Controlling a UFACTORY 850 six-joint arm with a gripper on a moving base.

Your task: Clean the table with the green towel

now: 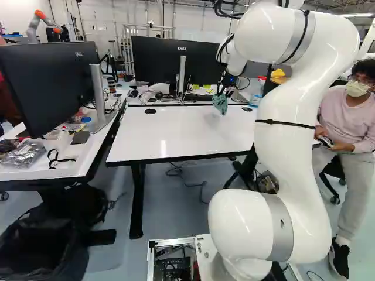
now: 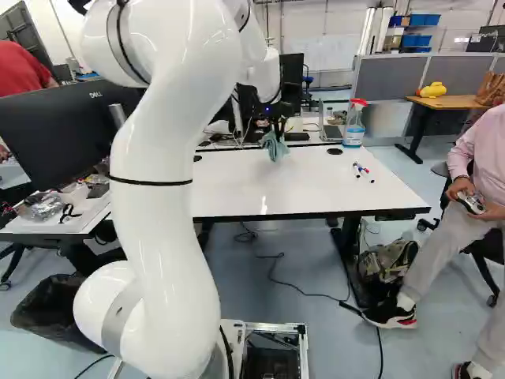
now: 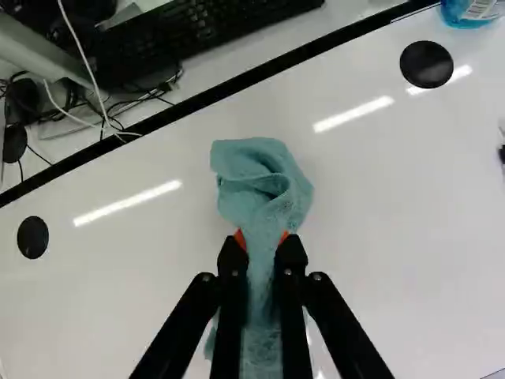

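The table (image 1: 181,132) looks ready to wipe: near its far edge, your gripper (image 3: 263,242) pinches the towel (image 3: 264,185); press and sweep.

Teal towel (image 3: 264,189) pinched in end effector (image 3: 262,246), white table (image 3: 379,197) below, black keyboard (image 3: 193,35) beyond its edge

White table (image 2: 276,193) — on it, markers (image 2: 362,169) — and spray bottle (image 2: 353,133).
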